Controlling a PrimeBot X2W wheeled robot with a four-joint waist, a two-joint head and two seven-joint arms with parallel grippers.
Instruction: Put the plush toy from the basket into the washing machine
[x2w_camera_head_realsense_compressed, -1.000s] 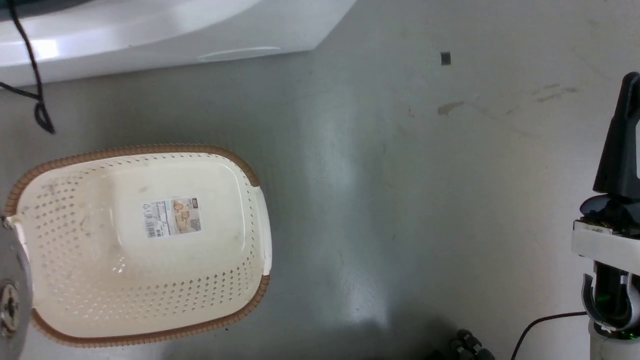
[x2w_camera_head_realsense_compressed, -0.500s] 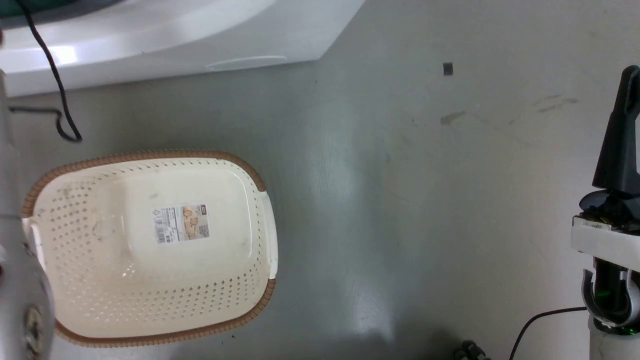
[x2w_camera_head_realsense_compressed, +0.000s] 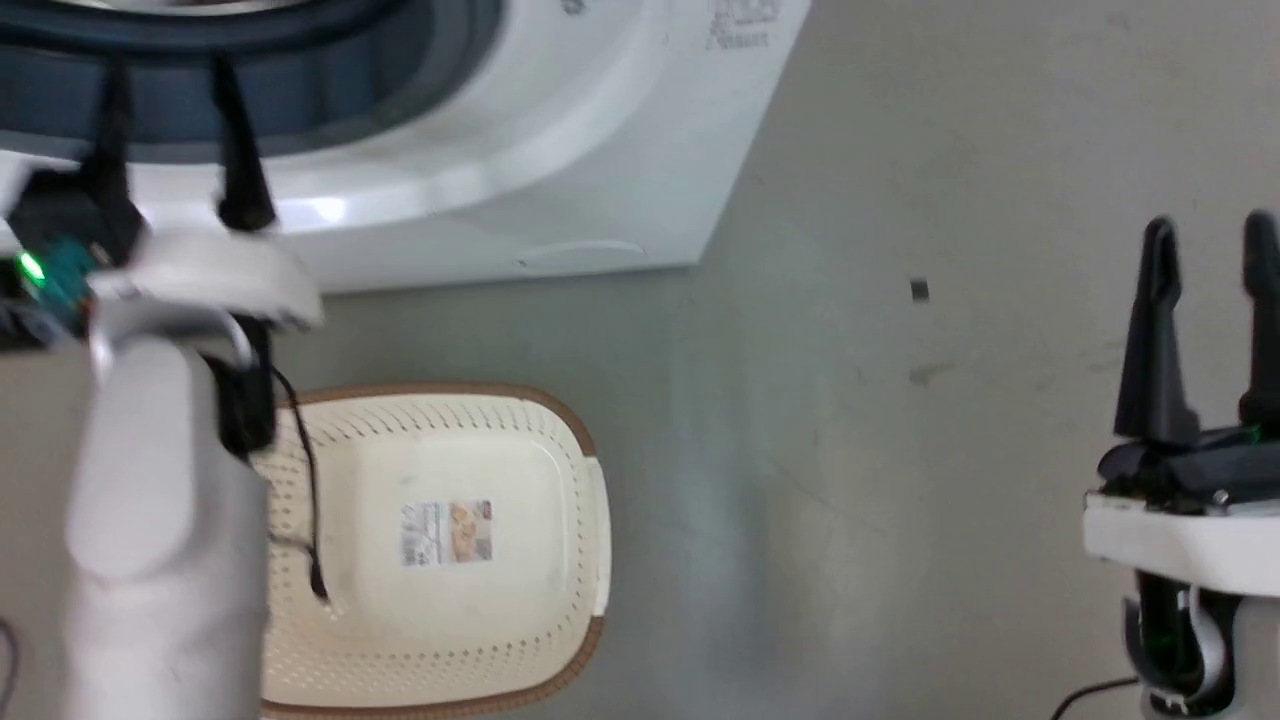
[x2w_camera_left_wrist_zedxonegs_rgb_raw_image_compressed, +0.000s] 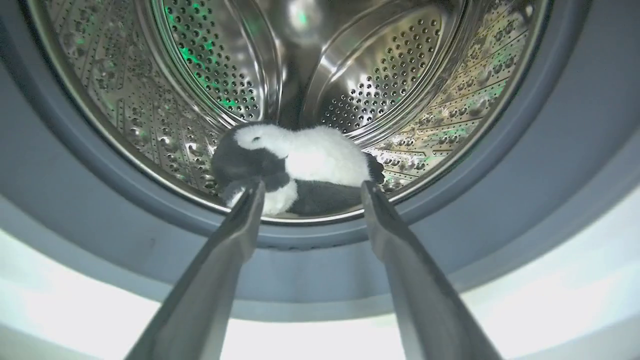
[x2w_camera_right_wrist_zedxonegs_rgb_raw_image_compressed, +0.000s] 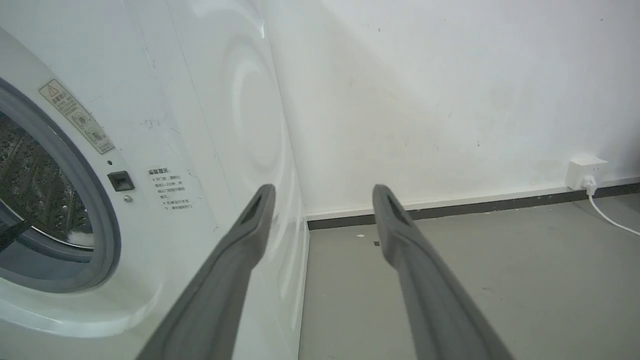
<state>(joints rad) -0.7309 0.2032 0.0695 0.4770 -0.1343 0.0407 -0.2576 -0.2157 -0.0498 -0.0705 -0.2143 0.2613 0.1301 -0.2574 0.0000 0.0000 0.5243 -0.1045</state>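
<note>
The black-and-white plush toy lies on its side at the bottom front of the steel drum of the washing machine. My left gripper is open in front of the grey porthole seal; its fingertips sit just short of the toy and nothing is between them. In the head view the left gripper points up at the porthole. The cream basket stands on the floor below it, holding nothing but a label. My right gripper is open at the far right, over bare floor.
The washer's white front with stickers is left of my right gripper. A white wall, dark skirting and a socket with a white cable lie beyond. A thin black cable hangs from my left arm over the basket.
The head camera has tilted up, so the basket and washer sit lower in the picture. My left arm has come into view with its gripper at the porthole. Both right fingers now show, apart.
</note>
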